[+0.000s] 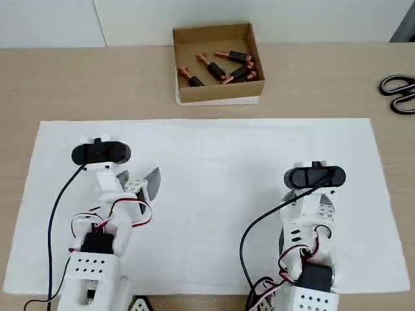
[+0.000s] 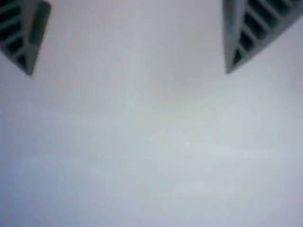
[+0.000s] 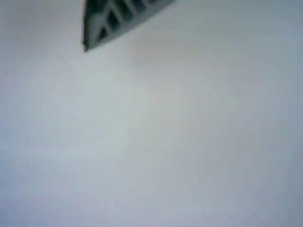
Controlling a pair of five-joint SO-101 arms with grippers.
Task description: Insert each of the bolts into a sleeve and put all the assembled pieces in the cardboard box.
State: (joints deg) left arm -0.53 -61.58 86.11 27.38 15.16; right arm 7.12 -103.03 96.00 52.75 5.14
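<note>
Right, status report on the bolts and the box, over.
Left gripper open, empty, over white sheet. Right gripper over sheet too. Bolts sleeved, in the box. Scissors off at table edge.

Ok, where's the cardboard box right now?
In the high view the cardboard box sits on the bare table just past the white sheet's far edge, near the middle of that edge, with assembled pieces inside.
</note>
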